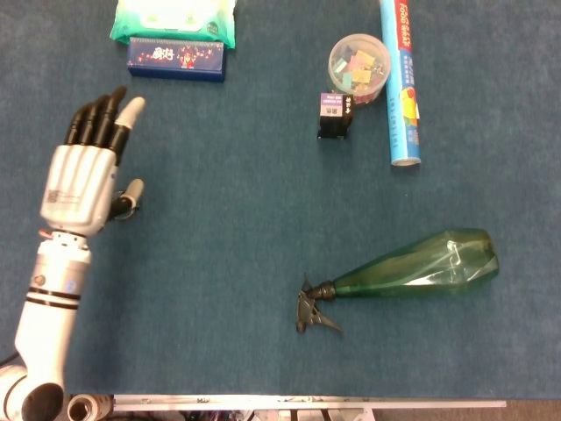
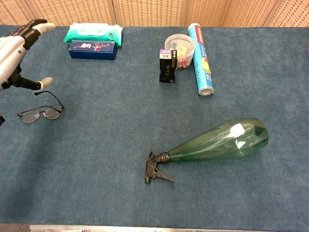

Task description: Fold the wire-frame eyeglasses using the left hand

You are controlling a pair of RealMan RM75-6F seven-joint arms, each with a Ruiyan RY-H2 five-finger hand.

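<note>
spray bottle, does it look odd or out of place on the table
The spray bottle lies on its side, trigger toward the table's near edge, rather than standing. No spill shows around it. The foil roll also lies flat.

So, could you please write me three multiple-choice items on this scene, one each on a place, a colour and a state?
1. Where do the eyeglasses lie?
A. near the table's left edge, under the left hand
B. against the spray bottle
C. on the tissue pack

2. What colour is the spray bottle?
A. red
B. green
C. white

3. How is the left hand?
A. clenched on the eyeglasses
B. fingers extended, holding nothing
C. gripping the blue roll

Answers:
1. A: the chest view shows the eyeglasses on the cloth at far left, below the hand.
2. B: its translucent body is green, with a dark trigger.
3. B: the head view shows its fingers stretched out, and the chest view shows it raised clear of the eyeglasses.
</note>
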